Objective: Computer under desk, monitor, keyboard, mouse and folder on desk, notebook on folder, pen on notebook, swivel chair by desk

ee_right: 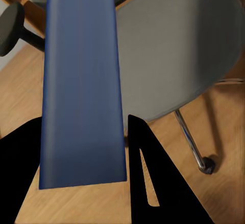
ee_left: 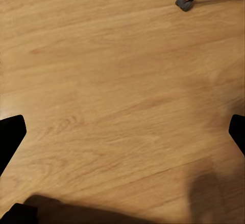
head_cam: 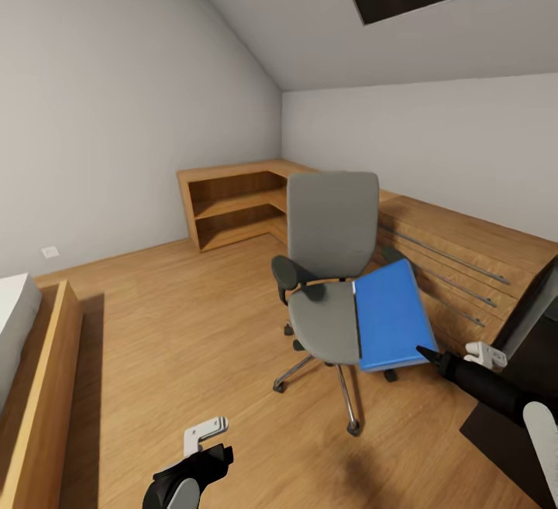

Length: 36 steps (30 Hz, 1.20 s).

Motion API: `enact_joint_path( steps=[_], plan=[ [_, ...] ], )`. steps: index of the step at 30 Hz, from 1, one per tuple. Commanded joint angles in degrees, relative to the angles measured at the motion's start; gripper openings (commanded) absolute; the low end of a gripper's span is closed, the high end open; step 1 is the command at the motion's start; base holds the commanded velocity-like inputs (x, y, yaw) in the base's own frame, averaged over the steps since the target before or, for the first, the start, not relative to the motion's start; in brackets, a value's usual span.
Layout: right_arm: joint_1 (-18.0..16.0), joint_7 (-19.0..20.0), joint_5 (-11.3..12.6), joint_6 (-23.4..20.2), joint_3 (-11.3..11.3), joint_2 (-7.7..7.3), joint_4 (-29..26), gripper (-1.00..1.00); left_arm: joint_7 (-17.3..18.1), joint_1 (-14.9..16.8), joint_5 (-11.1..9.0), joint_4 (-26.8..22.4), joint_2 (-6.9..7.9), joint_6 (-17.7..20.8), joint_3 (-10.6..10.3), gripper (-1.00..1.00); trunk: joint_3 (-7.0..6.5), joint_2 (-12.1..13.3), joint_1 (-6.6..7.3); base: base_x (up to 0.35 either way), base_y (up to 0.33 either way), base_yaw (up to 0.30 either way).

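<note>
The grey swivel chair (head_cam: 332,261) stands in the middle of the wood floor with its seat (ee_right: 173,45) facing me. The bright-blue folder (head_cam: 391,315) is tilted, and my right gripper holds it up over the seat's right side. My right gripper (head_cam: 432,355) is at the folder's near corner. In the right wrist view this gripper (ee_right: 84,119) has a black finger pressed on each side of the folder (ee_right: 81,81). My left gripper (head_cam: 211,447) hangs low over bare floor in front of the chair. Its fingers (ee_left: 10,132) are spread wide around nothing.
A light-wood corner shelf unit (head_cam: 232,207) and a dresser with long bar handles (head_cam: 457,257) line the far and right walls. A bed in a wood frame (head_cam: 46,385) is at the left. A black surface (head_cam: 504,424) sits at the right edge. A chair castor (ee_left: 185,1) is near my left gripper.
</note>
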<state>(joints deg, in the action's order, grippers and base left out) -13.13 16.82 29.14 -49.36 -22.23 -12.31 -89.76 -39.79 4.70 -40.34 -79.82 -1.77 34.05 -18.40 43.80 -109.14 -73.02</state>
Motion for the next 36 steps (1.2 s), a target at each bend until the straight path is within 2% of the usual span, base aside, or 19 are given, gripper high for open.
enact_joint_path(
  steps=[1, 4, 5, 13, 18, 24, 28, 33, 35, 36],
  plan=[
    [-0.05, 0.42, -0.52, -0.19, -0.10, 0.09, -0.03, -1.00, -0.55, 0.04, -0.53, -0.07, 0.01, 0.05, -0.06, 1.00, -0.13, 0.39, 0.23, 0.000, 0.000, 0.000],
    [-0.05, 0.46, -0.69, -0.10, -0.10, 0.19, -0.05, -1.00, -0.55, 0.04, -0.53, -0.07, 0.01, 0.05, -0.06, 1.00, -0.67, 1.59, 0.89, 0.000, 0.000, 0.000],
    [-0.05, 3.25, -0.36, 0.00, -0.16, 0.29, -0.05, -1.00, -0.55, 0.04, -0.53, -0.07, 0.01, 0.05, -0.05, 1.00, -0.85, 1.99, 1.11, 0.000, 0.000, 0.000],
    [-0.05, 5.46, -0.15, -0.21, -0.20, 0.52, 0.03, -1.00, -0.63, 0.04, -0.41, -0.07, 0.01, -0.03, -0.17, 1.00, -2.28, 5.20, 2.87, -0.053, 0.000, -0.010],
    [-0.03, 6.47, -0.14, -0.19, -0.26, 0.53, 0.03, -1.00, -0.63, 0.04, -0.52, -0.04, -0.04, -0.02, -0.23, 1.00, -3.18, 7.21, 3.97, -0.279, 0.000, -0.212],
    [-0.02, 6.70, -0.20, -0.16, -0.27, 0.61, 0.03, -1.00, -0.65, 0.04, -0.44, 1.07, 0.00, -0.51, -0.21, 1.00, -4.26, 9.61, 5.28, -0.080, 0.000, -0.255],
    [-0.03, 6.73, -0.22, -0.18, -0.27, 0.66, 0.10, -1.00, -0.52, 0.04, -0.31, 5.41, 0.00, -3.03, -0.16, 1.00, -4.98, 11.22, 6.16, -0.013, 0.000, -0.259],
    [0.03, 6.73, -0.22, -0.27, -0.27, 1.33, 0.16, -1.00, -0.27, 0.04, -0.12, 13.78, 0.39, -10.75, -0.15, 1.00, -5.87, 13.22, 7.26, -0.002, 0.000, -0.120],
    [0.03, 6.73, -0.19, -0.30, -0.27, 1.67, 0.13, -1.00, -0.23, 0.04, 1.57, 19.58, 0.48, -14.78, -0.91, 1.00, -6.23, 14.03, 7.70, -0.001, 0.000, -0.031],
    [0.03, 6.73, -0.18, -0.30, -0.27, 1.72, 0.13, -1.00, -0.20, 0.04, 2.18, 20.99, 0.47, -15.64, -1.16, 1.00, -6.41, 14.43, 7.92, 0.000, 0.000, -0.019]
  ],
)
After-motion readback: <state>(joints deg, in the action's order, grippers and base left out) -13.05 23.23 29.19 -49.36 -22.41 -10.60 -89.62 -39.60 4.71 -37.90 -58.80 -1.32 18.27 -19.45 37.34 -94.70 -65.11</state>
